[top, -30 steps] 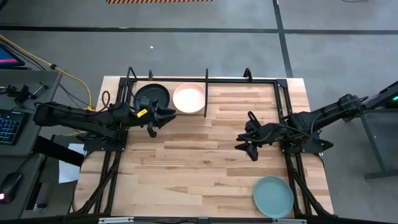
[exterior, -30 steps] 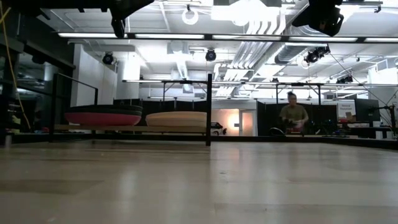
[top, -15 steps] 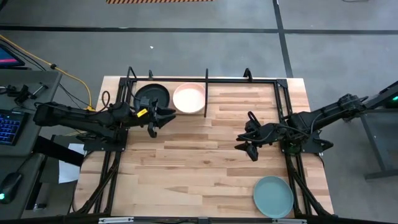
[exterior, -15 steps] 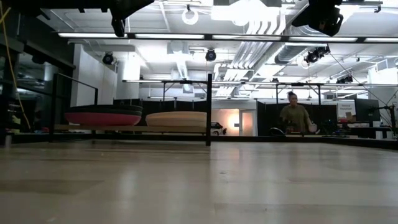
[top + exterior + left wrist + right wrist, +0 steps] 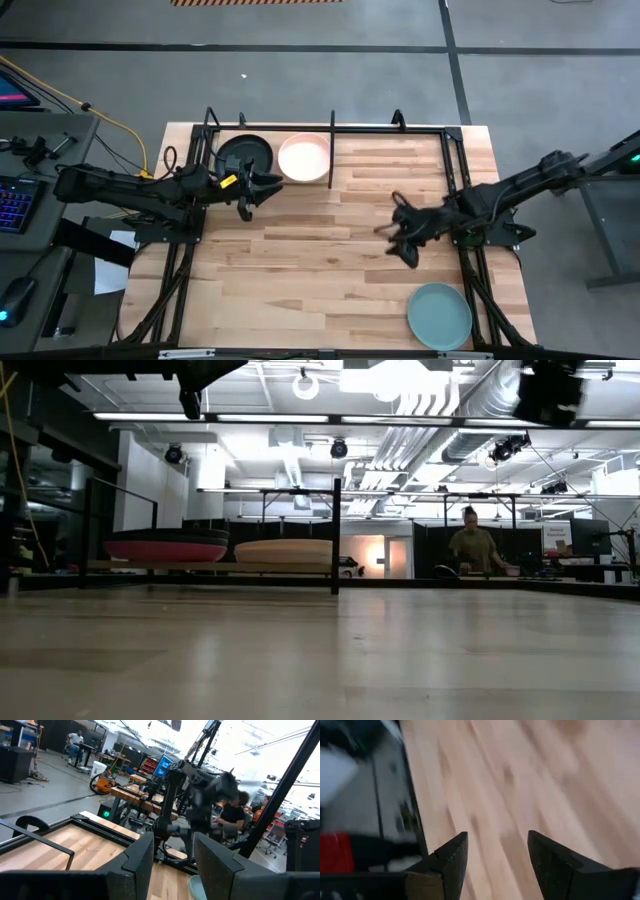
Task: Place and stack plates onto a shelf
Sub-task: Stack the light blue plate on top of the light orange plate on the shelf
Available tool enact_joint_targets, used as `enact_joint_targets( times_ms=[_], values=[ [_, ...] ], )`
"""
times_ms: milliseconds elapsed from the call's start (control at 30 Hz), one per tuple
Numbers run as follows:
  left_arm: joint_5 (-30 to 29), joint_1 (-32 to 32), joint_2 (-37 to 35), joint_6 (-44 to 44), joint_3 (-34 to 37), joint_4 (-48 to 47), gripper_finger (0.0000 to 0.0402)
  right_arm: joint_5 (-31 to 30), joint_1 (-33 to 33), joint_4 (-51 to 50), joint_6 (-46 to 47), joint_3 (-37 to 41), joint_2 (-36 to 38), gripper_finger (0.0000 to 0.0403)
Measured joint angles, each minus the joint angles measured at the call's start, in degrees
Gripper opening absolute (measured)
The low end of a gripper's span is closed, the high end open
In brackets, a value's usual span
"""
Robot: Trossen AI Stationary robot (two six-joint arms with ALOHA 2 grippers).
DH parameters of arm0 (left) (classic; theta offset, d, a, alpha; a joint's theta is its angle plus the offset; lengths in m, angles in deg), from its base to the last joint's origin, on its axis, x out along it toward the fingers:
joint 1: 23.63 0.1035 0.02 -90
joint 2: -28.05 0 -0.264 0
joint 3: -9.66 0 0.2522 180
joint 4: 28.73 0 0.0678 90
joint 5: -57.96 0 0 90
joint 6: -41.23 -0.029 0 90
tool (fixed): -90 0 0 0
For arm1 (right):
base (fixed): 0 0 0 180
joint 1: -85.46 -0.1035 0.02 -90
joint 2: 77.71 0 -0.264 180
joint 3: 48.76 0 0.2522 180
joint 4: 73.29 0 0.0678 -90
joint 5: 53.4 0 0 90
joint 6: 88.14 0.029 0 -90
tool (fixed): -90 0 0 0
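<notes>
Plates [image 5: 165,546] on shelf [image 5: 336,535] show only edge-on, colours dim.

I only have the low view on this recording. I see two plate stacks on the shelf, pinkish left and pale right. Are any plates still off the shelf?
Observer: Yes. From above, a grey-green plate lies on the table near its front right corner, far from the shelf.
Operator: Is either pincer holding something?
Observer: No. The left pincer sits open and empty just in front of the shelf's left bay; the right pincer is open and empty over bare wood.
Operator: The left stack looks pink to me. What's on top?
Observer: A black plate tops it; the right bay shows a pale peach plate.
</notes>
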Motion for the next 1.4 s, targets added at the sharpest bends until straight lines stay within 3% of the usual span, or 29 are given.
enact_joint_targets(
  times_ms=[200, 467, 567, 933, 1400],
  values=[
    [0.0, 0.0, 0.0, 0.0, 0.0, 0.0, 0.0131, 6.6, -6.2, -7.7, 1.4, 0.0, -7.8, 0.0188],
    [0.0, 0.0, 0.0, 0.1, 0.0, 0.0, 0.0131, 8.7, -14.2, -21.5, 4.6, 1.2, -17.8, 0.0188],
    [0.0, 0.0, 0.0, 0.1, 0.0, 0.0, 0.0131, 12.4, -16.8, -17.7, 4.4, 4.7, -17.5, 0.0188],
    [-3.3, 0.0, 0.0, 0.0, 0.0, 0.0, 0.0131, 16.0, -25.4, -3.6, 10.7, 16.1, -12.0, 0.0188],
    [-5.7, 0.0, 0.0, 0.0, 0.0, 0.0, 0.0131, 11.8, -28.2, 0.1, 13.9, 20.5, -12.0, 0.0184]
  ],
)
